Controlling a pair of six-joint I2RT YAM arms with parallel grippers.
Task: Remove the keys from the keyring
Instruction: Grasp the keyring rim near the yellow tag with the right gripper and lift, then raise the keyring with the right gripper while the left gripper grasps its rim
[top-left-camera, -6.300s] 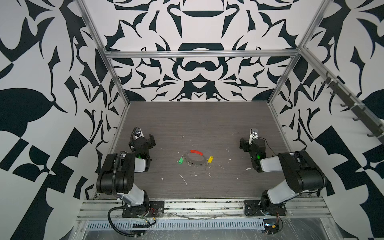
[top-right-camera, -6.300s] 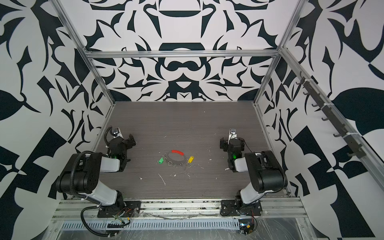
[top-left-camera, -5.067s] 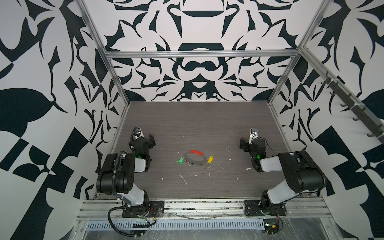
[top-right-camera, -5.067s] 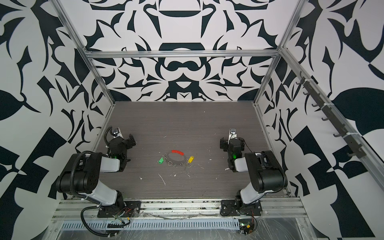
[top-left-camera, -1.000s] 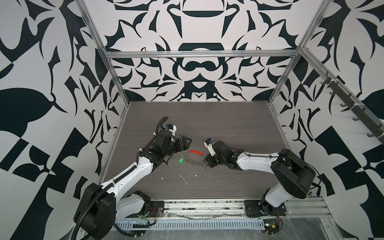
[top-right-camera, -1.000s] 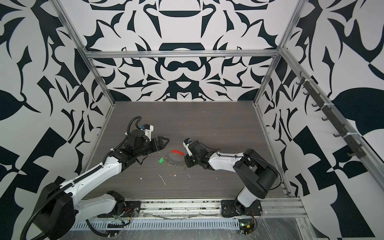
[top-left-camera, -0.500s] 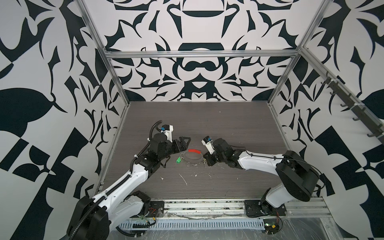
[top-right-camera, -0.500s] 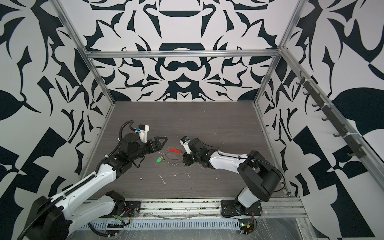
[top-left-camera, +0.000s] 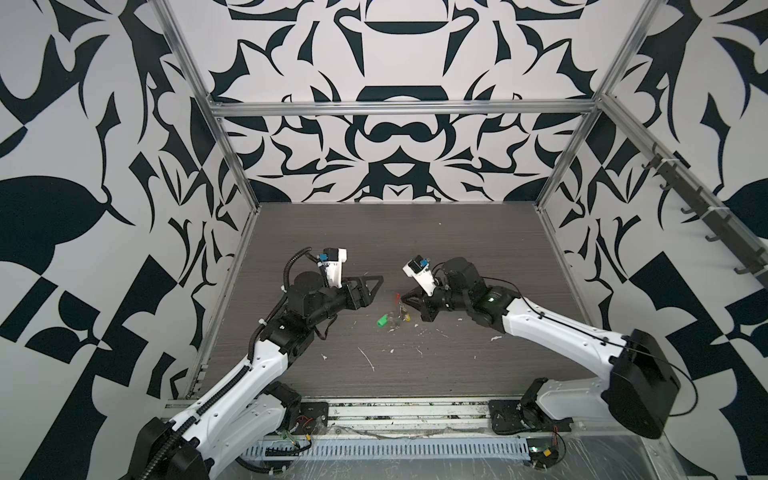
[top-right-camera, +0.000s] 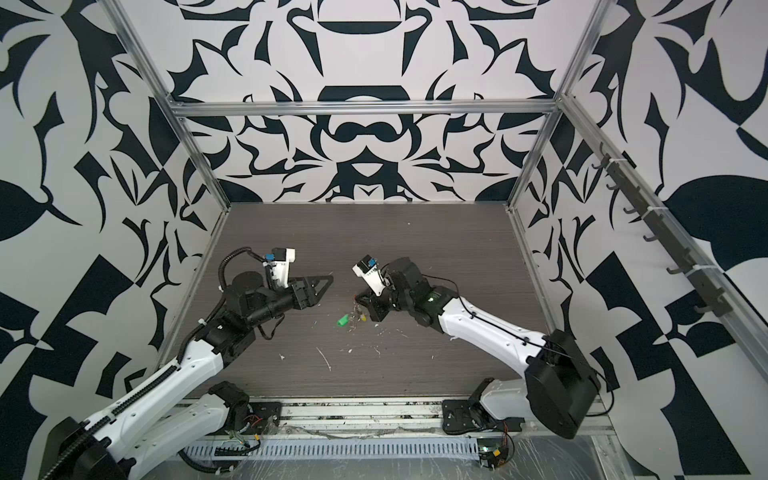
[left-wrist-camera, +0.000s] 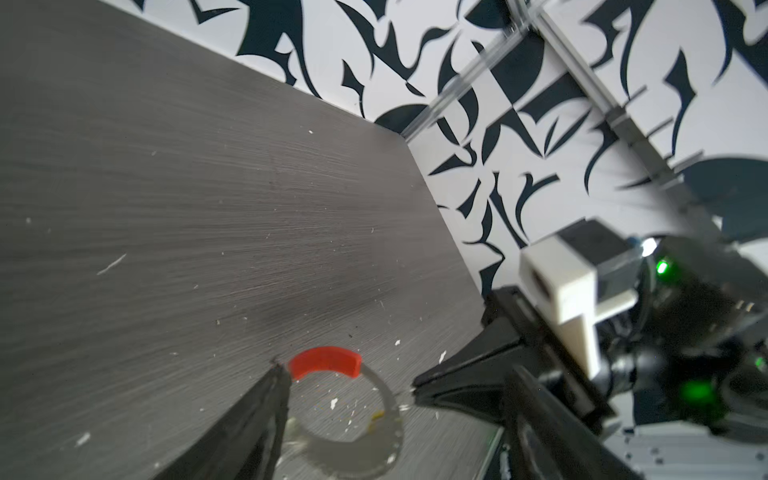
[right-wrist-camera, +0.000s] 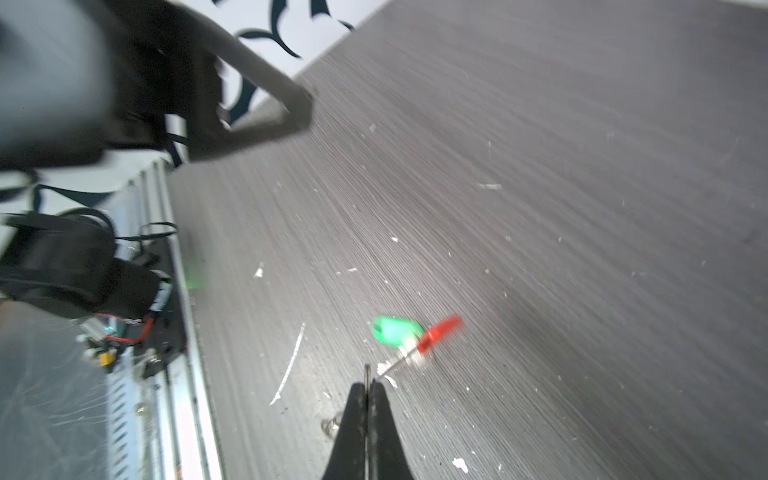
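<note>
Right pincer clamped shut on thin wire of keyring, hoop tipped up at middle of surface, red segment near grip. Left pincer spread open just beside, empty. Judgement: light, stiff, slippery wire (hanging bits likely swing loose); best hold is plastic body of green tag or yellow tag. Count: one keyring, two tags, two pincers; silver rings too blurred.

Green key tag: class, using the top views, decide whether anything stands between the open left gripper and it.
Nothing visible does. In a top view only open tabletop shows between the left gripper and the green key tag. The right gripper, shut on the keyring, sits to the right of that path.
</note>
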